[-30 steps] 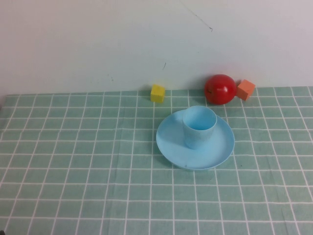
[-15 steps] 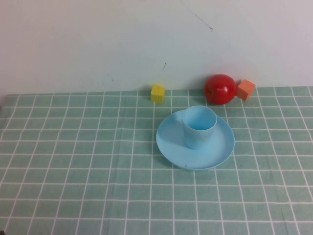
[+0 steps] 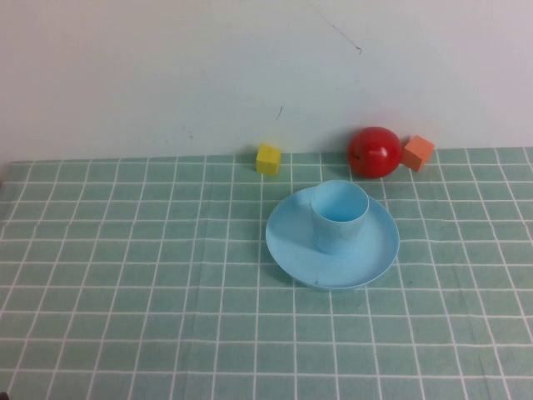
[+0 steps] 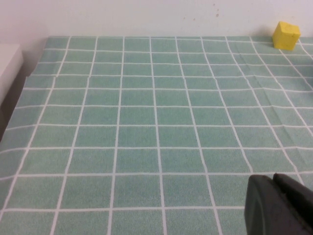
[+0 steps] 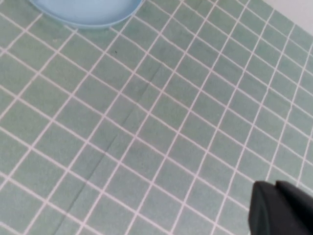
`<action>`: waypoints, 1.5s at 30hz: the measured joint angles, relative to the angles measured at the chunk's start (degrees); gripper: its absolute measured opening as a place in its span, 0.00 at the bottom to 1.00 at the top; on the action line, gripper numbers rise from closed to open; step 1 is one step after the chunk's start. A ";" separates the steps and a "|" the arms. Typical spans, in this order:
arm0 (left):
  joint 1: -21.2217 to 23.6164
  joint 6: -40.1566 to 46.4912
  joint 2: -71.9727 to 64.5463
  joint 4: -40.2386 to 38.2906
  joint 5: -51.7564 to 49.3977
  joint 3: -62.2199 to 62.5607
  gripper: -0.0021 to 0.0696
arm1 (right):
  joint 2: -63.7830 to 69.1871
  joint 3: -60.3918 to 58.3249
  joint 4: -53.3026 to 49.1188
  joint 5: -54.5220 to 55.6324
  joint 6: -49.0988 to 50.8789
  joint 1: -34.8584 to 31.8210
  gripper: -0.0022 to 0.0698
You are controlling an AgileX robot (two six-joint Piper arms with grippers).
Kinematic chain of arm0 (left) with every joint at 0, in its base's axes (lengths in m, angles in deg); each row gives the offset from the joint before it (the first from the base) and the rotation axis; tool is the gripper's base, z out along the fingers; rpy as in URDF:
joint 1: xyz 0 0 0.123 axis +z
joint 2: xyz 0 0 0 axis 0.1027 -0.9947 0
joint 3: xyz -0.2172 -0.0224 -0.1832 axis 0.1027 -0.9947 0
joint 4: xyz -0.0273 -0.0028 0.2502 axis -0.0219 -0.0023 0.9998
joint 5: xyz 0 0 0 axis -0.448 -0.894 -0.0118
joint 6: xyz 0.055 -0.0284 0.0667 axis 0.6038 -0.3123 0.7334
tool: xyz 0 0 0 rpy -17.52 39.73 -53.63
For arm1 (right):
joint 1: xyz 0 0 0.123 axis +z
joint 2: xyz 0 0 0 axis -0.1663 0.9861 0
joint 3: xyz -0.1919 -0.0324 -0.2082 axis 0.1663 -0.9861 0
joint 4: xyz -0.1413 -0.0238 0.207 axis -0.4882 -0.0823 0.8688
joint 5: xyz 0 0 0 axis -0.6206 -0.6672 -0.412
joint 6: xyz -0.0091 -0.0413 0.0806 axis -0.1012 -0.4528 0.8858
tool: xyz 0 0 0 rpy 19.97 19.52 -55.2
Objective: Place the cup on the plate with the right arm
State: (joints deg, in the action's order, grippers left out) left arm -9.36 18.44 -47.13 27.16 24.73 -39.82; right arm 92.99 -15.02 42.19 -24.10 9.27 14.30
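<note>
The cup (image 3: 339,215) stands upright on the plate (image 3: 287,246), right of the table's centre. Behind it, along the far wall, sit a yellow block (image 3: 268,158), a red ball (image 3: 374,152) and an orange block (image 3: 418,152). The left gripper (image 4: 279,205) and right gripper (image 5: 282,209) hover over bare cloth, fingers pressed together.

Both grippers cut off, plate partly hidden

The left gripper (image 4: 279,205) shows only as a dark tip at five o'clock of its wrist view, cropped by the edge; the right gripper (image 5: 283,208) likewise. In the right wrist view the plate (image 5: 88,12) is cut off at twelve o'clock. The cup (image 3: 339,215) hides the plate's (image 3: 291,246) centre.
</note>
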 joint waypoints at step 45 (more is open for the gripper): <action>0.00 0.00 0.00 0.00 0.00 0.00 0.03 | -38.82 -46.60 5.14 41.81 6.74 -22.12 0.03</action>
State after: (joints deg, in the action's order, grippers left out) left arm -9.36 18.44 -47.13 27.16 24.73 -39.82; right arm 54.17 -61.62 47.34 17.70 16.01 -7.83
